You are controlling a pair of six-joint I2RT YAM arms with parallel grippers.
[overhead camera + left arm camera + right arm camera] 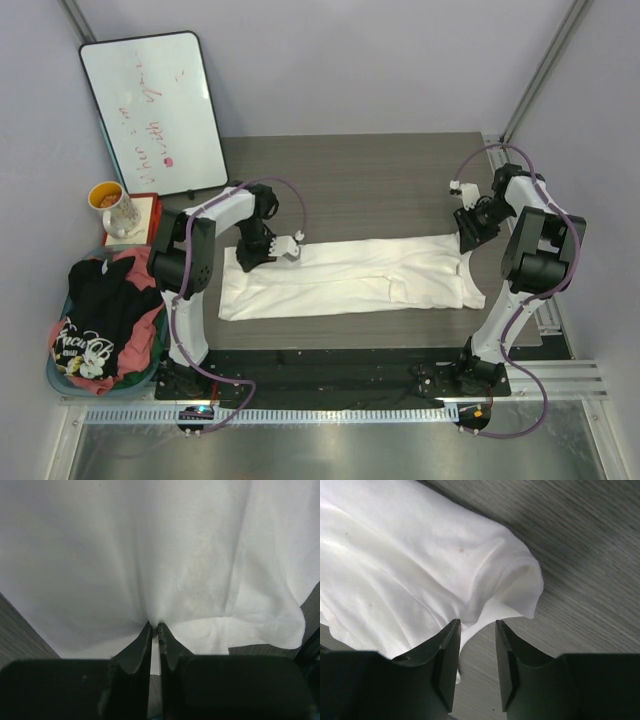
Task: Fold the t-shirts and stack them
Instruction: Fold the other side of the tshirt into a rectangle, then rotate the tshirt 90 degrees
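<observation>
We can read little here; the whiteboard (152, 110) carries faint red handwriting in two slanted lines, of which we make out only something like "with"; the black t-shirt (100, 300) shows pale curly lettering, too small for us to read with certainty.

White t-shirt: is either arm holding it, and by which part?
The left gripper pinches the white t-shirt at its edge; the right gripper, jaws apart, holds nothing.
</observation>
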